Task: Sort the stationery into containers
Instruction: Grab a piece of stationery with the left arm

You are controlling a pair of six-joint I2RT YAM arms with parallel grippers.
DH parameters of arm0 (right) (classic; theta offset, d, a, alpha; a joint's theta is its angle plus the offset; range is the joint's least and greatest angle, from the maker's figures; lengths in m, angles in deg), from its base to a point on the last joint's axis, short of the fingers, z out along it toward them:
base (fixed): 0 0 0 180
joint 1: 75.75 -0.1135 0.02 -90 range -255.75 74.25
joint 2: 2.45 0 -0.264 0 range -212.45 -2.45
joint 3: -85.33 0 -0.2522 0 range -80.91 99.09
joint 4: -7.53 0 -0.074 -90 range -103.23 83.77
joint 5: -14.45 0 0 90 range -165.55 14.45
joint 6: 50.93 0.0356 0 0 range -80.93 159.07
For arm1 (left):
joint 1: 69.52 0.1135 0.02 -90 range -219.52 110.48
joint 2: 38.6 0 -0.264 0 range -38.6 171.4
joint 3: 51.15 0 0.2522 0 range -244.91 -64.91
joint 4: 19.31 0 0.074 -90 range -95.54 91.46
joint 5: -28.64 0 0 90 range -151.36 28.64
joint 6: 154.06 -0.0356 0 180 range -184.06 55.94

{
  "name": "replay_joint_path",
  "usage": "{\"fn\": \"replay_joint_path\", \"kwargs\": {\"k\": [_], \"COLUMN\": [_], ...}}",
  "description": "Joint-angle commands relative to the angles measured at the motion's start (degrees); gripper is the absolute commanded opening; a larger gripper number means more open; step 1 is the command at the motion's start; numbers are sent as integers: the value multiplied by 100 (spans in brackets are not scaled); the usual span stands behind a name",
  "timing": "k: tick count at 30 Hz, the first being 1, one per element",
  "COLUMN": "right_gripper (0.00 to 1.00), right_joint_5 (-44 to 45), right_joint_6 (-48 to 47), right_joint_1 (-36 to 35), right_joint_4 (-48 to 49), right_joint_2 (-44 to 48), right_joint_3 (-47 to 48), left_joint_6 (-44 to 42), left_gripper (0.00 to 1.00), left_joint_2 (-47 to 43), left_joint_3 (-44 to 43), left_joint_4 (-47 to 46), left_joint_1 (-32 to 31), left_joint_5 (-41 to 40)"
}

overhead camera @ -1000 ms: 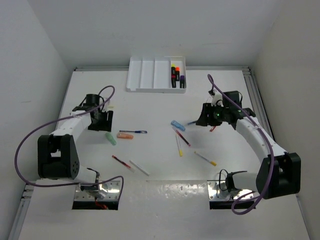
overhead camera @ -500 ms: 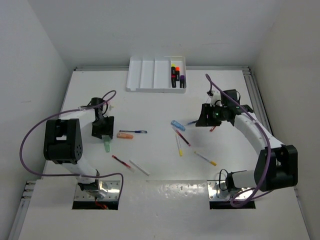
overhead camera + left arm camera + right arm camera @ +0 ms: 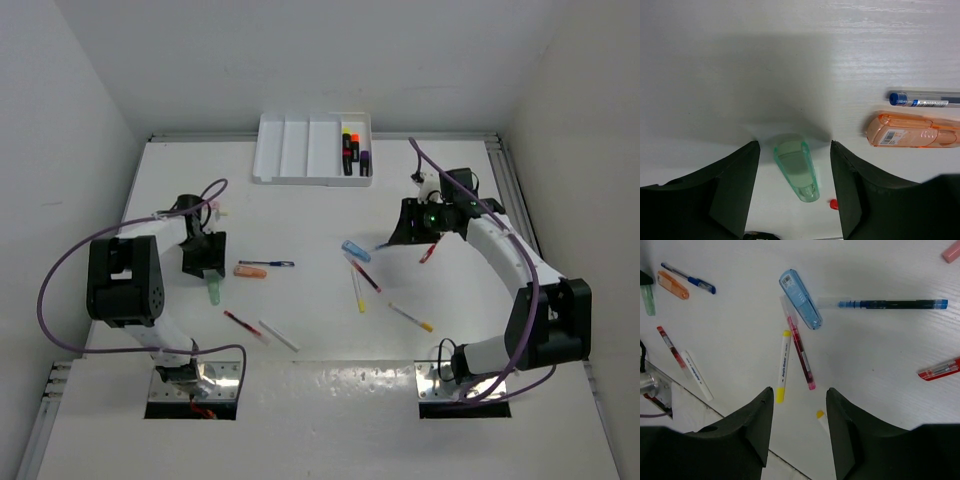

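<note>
On table point(image 3: 740, 75), green highlighter point(image 3: 796, 170) between spread jaws of left gripper point(image 3: 794, 146), untouched; likely light, stiff, smooth plastic, slippery; pinch across mid-barrel; right gripper point(image 3: 799, 392) parted, empty; tray point(image 3: 290, 150) well apart

Bright, even light; soft shadows.

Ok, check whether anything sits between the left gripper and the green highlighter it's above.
Nothing visible does. The green highlighter lies on the table between the open jaws of the left gripper, touching neither. The orange highlighter and blue pen lie outside the jaws, off to one side.
</note>
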Motion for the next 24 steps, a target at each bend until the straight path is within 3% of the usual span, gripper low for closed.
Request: {"fn": "replay_joint_path", "kwargs": {"k": [1,12,19,24], "right_gripper": [46,46,46,45], "right_joint_5": [-136,-127,-145,-145], "right_joint_6": [-105,-272,-220,-158], "right_joint_1": [-1,17,17,-9], "right_joint_4": [-20,-222,-178,-152], "right_joint_2": [-27,-27,-132,-202], "right_joint_3": [257,381,372,451], "left_joint_6": [68,129,120,156], "left_gripper": [65,63,58,68], "left_joint_2": [344,1214,1145,1022], "left_joint_3": [-88,-334,-326,-326], "left_joint_4": [241,689,742,742], "left_joint_1": [-36,-37,-54,-230], "left_joint_5": [296,445,516,481]}}
